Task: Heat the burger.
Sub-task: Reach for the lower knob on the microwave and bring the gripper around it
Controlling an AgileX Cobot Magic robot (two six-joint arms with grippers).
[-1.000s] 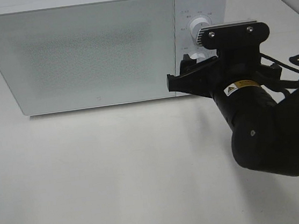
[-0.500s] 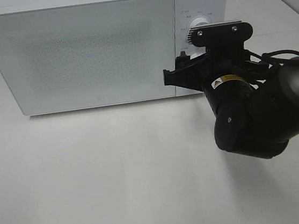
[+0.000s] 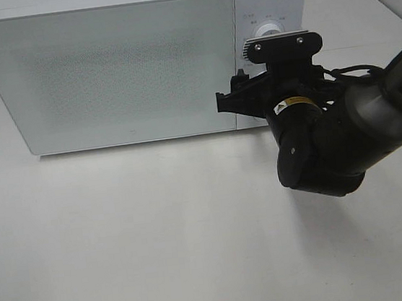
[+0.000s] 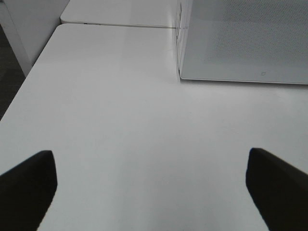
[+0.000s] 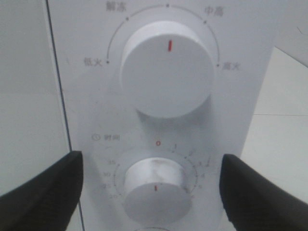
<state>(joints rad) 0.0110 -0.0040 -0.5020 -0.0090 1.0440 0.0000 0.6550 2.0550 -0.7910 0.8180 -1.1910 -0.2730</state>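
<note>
The burger is out of view. The white microwave [image 3: 105, 70] stands at the back of the table with its door closed. My right gripper [image 3: 237, 94] is up against the microwave's control panel at the right of the door. In the right wrist view my right gripper [image 5: 153, 192] is open, its two dark fingers [image 5: 45, 192] standing either side of the lower timer knob [image 5: 155, 190] with gaps to it. Above that knob is the power knob [image 5: 166, 72]. My left gripper [image 4: 151, 192] is open over bare table, with nothing between its fingers.
The white table [image 3: 160, 235] stretches in front of the microwave. The right arm's thick black body [image 3: 324, 144] hangs over the table's right side. The microwave's left front corner [image 4: 180, 74] shows in the left wrist view, with the table's edge [image 4: 29, 82] beside it.
The right arm has swung left and closer to the microwave, bringing its gripper in toward the control panel. Its jaws kept the same width. The left gripper has not visibly moved.
</note>
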